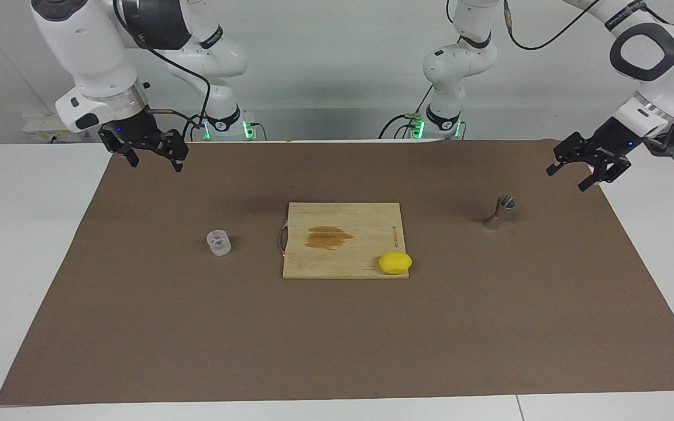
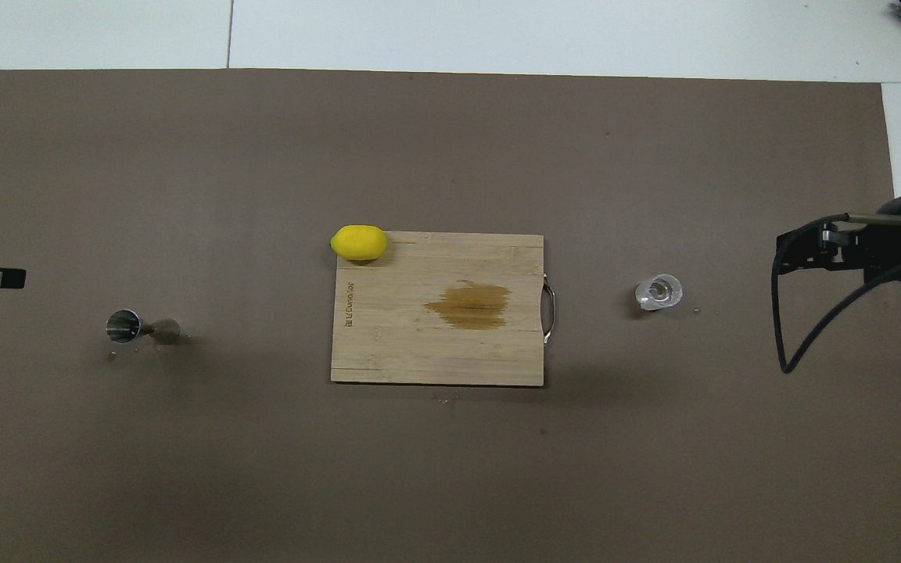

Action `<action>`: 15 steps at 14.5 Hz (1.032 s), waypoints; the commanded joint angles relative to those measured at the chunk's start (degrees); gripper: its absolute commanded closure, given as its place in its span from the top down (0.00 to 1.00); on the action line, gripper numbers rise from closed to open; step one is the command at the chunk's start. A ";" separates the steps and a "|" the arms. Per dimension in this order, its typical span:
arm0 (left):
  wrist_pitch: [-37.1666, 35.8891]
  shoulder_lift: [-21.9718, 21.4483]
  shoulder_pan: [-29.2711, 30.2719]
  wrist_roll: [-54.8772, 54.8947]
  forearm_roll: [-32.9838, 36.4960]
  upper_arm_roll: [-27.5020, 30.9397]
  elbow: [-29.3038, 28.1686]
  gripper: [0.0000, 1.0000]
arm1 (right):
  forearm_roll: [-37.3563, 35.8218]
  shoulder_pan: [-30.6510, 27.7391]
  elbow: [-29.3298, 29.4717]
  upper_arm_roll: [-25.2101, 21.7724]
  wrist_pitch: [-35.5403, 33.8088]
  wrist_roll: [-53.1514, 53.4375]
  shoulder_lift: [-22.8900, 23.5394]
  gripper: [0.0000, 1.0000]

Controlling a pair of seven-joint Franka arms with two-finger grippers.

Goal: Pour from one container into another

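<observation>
Looking at an untouched setup: my glass cup (image 1: 219, 242) stands on the brown mat (image 1: 337, 345) toward the right arm's end, the jigger (image 1: 499, 211) upright toward the left arm's end, cutting board (image 1: 343, 266) and lemon (image 1: 395, 262) between. Left gripper (image 1: 587, 168) and right gripper (image 1: 152, 154) both hang wide and empty. Grasp, carry, pour: all ahead, I judge.

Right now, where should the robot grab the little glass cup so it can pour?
Grip the cup around its round side wall, below the rim, coming in level from the right pincer's end of the table. It stands upright and alone, and a side grip probably leaves the mouth free for tipping.
</observation>
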 commanded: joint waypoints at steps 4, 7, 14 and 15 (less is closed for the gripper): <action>-6.35 7.39 9.28 28.80 -11.81 -0.61 0.75 1.00 | -0.20 -0.21 -1.19 0.18 0.00 -1.39 -1.15 1.00; -11.63 13.36 13.24 41.44 -19.11 -0.61 2.24 1.00 | -0.20 -0.21 -1.19 0.18 0.18 -1.39 -1.15 1.00; -22.33 20.48 19.75 69.32 -26.07 -0.61 -0.48 1.00 | -0.20 -0.21 -1.54 0.18 0.18 -1.39 -1.23 1.00; -24.64 22.41 20.62 72.57 -27.30 -0.61 -0.48 1.00 | -0.20 -0.30 -1.54 0.18 0.18 -1.39 -1.24 1.00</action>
